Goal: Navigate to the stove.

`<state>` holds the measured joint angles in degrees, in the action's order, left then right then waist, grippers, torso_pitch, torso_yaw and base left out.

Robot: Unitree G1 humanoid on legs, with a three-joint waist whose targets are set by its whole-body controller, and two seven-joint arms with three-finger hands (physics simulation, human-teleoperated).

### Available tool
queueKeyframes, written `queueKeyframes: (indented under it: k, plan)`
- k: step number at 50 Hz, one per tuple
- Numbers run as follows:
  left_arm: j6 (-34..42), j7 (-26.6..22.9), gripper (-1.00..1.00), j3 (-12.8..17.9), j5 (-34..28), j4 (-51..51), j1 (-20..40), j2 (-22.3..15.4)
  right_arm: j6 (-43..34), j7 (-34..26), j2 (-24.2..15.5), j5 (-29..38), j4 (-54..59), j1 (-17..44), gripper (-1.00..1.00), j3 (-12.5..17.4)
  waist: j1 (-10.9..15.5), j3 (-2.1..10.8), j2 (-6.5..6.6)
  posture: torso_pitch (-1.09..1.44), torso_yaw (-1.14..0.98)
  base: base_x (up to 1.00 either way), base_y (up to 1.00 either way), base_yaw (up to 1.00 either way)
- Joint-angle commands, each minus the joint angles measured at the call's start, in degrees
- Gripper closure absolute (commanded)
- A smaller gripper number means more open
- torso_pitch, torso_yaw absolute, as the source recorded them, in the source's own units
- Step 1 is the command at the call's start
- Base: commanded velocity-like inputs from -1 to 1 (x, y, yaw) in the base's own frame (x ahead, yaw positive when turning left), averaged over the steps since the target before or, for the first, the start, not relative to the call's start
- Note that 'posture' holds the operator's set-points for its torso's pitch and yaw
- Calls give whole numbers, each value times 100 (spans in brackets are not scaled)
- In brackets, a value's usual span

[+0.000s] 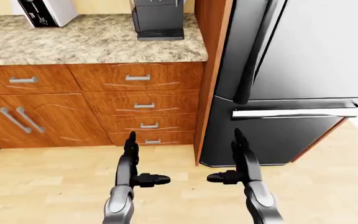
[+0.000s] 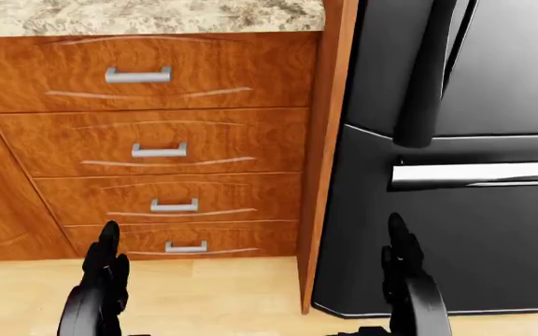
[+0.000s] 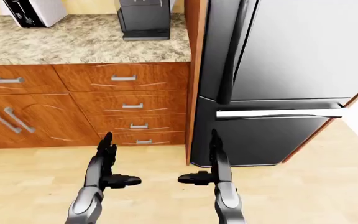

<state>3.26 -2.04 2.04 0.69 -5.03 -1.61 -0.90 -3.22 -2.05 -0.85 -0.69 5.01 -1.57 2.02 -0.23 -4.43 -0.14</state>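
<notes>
your left hand (image 1: pixel 131 161) and right hand (image 1: pixel 240 158) hang with fingers spread over bare wood floor (image 1: pixel 48 182), nothing between them. straight ahead you're blocked: the drawer stack (image 1: pixel 143 105) on the left, the black fridge (image 1: pixel 291 79) on the right. on the bench (image 1: pixel 92 42), a coffee machine (image 1: pixel 157 18) and a white appliance (image 1: pixel 45 11) take the top edge
</notes>
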Motion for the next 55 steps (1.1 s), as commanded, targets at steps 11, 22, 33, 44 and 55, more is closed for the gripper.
queueKeyframes:
  k: [11, 22, 33, 44, 55]
  plan:
    - [-336, -12, -100, 17, 39, 475, 176, -19, 861, -33, 2, 285, -305, 174, -100, -171, 47, 428, -23, 0, 0, 0, 0, 0]
    - [-336, -12, -100, 17, 39, 475, 176, -19, 842, -446, -2, 66, -525, 32, -100, -186, 38, 509, -14, 0, 0, 0, 0, 0]
    - [-336, -12, -100, 17, 39, 475, 176, -19, 753, -619, 16, -32, -668, -53, -100, -214, 13, 433, 54, 0, 0, 0, 5, 0]
    - [-336, -12, -100, 17, 39, 475, 176, -19, 776, -643, 16, -51, -635, -59, -100, -210, 20, 305, -126, 0, 0, 0, 12, 0]
    - [-336, -12, -100, 17, 39, 475, 176, -19, 735, -657, 16, -39, -702, -91, -100, -235, -19, 314, 376, 0, 0, 0, 11, 0]
